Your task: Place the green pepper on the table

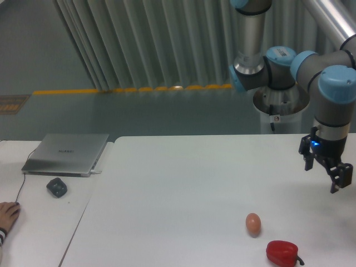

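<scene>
— White surfaces first. How many, from the left?

— Two. One narrow desk [33, 233] at the left edge, and one wide white desk [178, 189] just beside it, filling the rest of the view.

— What sits on the narrow one?

— One hand [8, 214] resting at the bottom-left corner, cut off by the frame. One dark computer mouse [57, 187]. One silver laptop, lid closed, behind the mouse, with a thin cable running down toward that hand.

— And on the wide desk?

— One tan egg [253, 223], standing alone at front right. One red pepper [282, 253] with a dark stem near it, to its right and closer to the front edge, apart from the egg.

— The green pepper?

— I cannot find it anywhere in this view, so I cannot tell where it is.

— Then the arm.

— One grey arm [334, 89] with blue joint caps. It rises from behind the wide desk, bends over to the right at the top, then drops straight down at the right edge. A small blue light glows on the wrist.

— The jaws?

— Dark, pointing downward, hanging above the right side of the wide desk, well apart from the egg and the red pepper. They are wide open, with nothing between them.
</scene>
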